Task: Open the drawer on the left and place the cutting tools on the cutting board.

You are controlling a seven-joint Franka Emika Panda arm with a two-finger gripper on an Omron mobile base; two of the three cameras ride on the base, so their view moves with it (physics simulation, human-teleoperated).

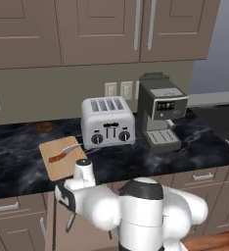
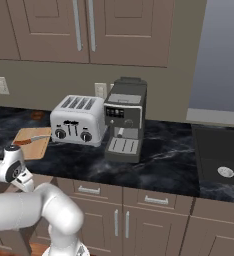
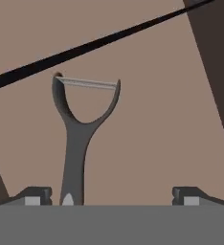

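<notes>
Pincer spread wide, released — fingertips well apart. Grey Y-shaped peeler lies between them, toward 12 o'clock; contact with the fingertips cannot be told.

1. Left base view: behind the arm, facing forward and down over the counter.
2. Right base view: same counter, toaster shared, from the other side.
3. Hand view: close, looking along the gripper.

A silver four-slot toaster stands on the black marble counter, near its back edge. A dark coffee machine stands just beside it. A grey Y-shaped peeler lies on a brown surface
</notes>
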